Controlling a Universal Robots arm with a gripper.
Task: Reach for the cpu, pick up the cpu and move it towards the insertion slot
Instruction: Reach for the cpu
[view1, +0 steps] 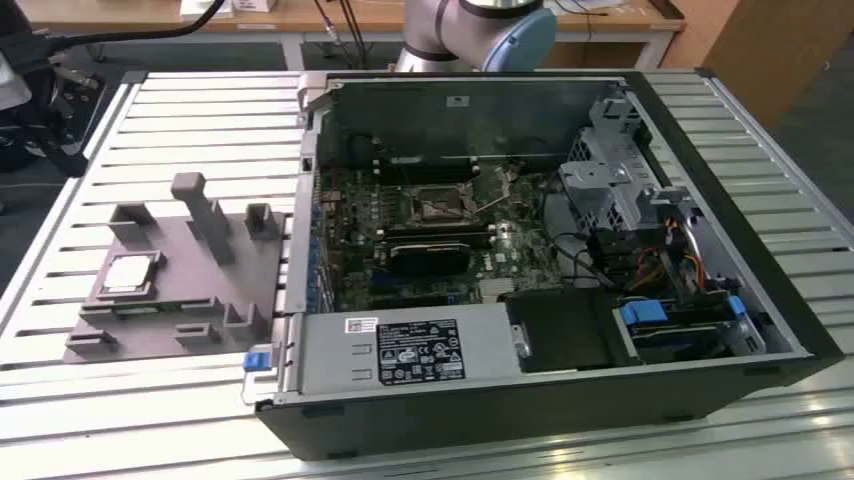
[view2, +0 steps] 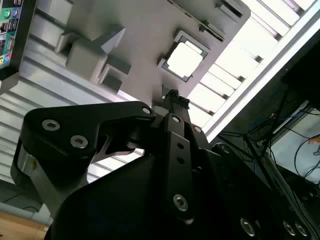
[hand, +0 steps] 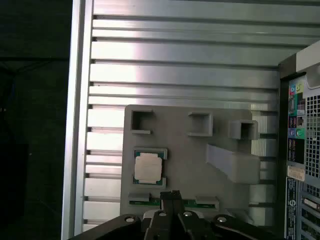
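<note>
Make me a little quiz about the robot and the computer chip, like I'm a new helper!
1. Fill in: inside the computer case, the insertion slot has a silvery frame around a ____ centre.
2. True or false: the gripper is holding the cpu.
3. Where does the cpu lie? A) in the insertion slot B) on the grey fixture C) in the gripper

Key: 1 dark; 2 false; 3 B
</note>
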